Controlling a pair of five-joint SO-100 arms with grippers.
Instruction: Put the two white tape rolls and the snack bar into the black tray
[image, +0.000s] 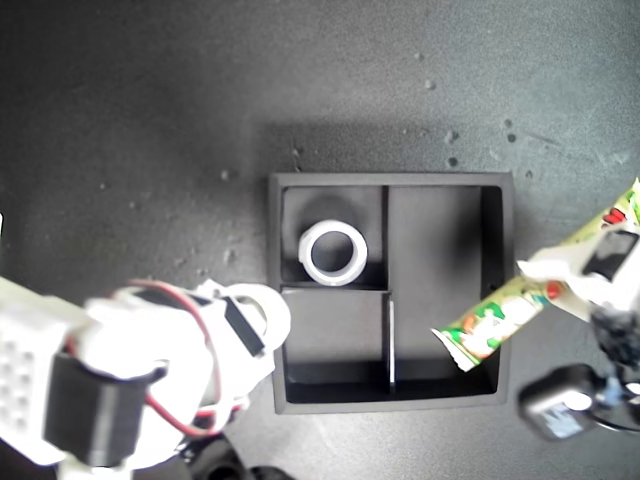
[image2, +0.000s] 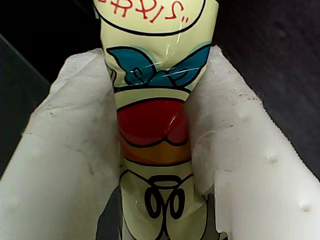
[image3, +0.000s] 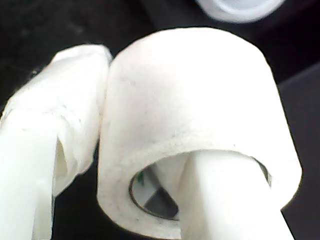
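Note:
The black tray (image: 400, 179) sits in the middle of the exterior view. One white tape roll (image: 333, 253) lies flat in its small far-left compartment and shows blurred in the second wrist view (image3: 235, 7). My second gripper (image: 250, 320) (image3: 130, 165) is shut on the other tape roll (image: 272, 303) (image3: 195, 95), one finger through its centre, at the tray's left wall in the exterior view. My first gripper (image: 580, 280) (image2: 155, 165) is shut on the snack bar (image: 500, 322) (image2: 155, 125). The bar slants, its free crimped end over the long right compartment.
The tray rests on a dark speckled tabletop (image: 150, 120). The second arm's white body with red wires (image: 120, 390) fills the exterior view's lower left. A black part of the first arm (image: 560, 400) sits at the exterior view's lower right, beside the tray.

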